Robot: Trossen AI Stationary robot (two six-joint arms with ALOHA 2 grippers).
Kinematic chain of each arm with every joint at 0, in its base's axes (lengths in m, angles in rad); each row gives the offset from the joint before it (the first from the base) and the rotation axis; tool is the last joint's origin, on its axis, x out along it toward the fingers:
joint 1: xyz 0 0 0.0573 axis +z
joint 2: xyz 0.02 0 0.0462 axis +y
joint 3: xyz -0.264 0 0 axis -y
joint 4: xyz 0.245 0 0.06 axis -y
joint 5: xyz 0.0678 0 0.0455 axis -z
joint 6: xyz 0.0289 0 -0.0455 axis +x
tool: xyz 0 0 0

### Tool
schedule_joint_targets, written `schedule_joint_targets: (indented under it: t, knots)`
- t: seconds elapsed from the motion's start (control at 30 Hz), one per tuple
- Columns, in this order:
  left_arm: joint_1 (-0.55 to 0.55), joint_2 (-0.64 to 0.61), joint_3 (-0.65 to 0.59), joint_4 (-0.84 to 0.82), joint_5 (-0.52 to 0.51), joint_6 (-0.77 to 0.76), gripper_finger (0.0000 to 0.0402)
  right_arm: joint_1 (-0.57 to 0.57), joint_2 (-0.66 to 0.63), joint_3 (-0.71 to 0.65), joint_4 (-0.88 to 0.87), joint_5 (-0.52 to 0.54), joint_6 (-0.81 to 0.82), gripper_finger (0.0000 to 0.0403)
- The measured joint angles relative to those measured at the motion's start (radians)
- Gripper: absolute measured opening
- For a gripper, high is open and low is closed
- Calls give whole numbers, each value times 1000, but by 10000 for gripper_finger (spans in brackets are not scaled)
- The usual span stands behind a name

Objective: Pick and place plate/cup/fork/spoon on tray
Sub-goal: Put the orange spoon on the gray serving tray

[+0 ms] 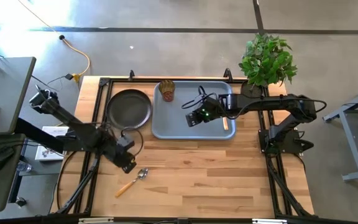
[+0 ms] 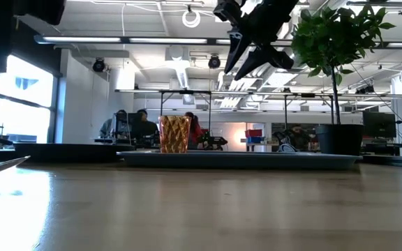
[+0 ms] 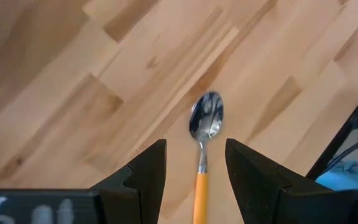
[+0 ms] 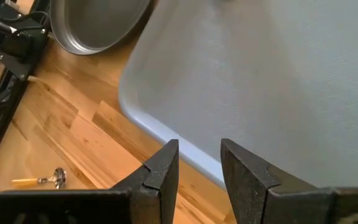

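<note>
The spoon (image 1: 133, 181) lies on the worktop (image 1: 229, 180), well clear of the tray's (image 1: 160, 127) near edge. The left end effector (image 3: 196, 171) hangs well above it with fingers spread, straddling the neck. To grip well, descend straight and close across the orange handle. The right end effector (image 1: 194, 116), empty and parted, hovers over the tray beside the fork (image 1: 224, 122).

bare table (image 1: 216, 180) around spoon (image 1: 132, 181), cup (image 1: 167, 91) crowding tray (image 1: 166, 127) corner
</note>
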Motion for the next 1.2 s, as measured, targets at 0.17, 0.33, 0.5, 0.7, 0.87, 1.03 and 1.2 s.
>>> schedule_joint_targets:
  t: [0.17, 0.33, 0.5, 0.7, 0.87, 1.03, 1.2]
  knots:
    - [-73, 60, -30, 28, 5, -65, 154, 0, 0, 0, -4, -16, -26, 110]
    - [-124, 132, -31, 55, 9, -122, 154, 0, 0, 0, -5, -18, -26, 110]
    - [-161, 208, -31, 137, 36, -171, 154, 0, 0, 0, -8, -14, -27, 110]
    - [-188, 291, -31, 224, 44, -224, 154, 0, 0, 0, -11, -14, -40, 110]
    - [-210, 349, -31, 249, 71, -256, 154, 0, 0, 0, -15, -13, -45, 110]
    - [-231, 392, -31, 287, 71, -295, 154, 0, 0, 0, -17, -11, -45, 110]
    - [-237, 424, -30, 292, 71, -309, 154, 0, 0, 0, -19, -11, -48, 110]
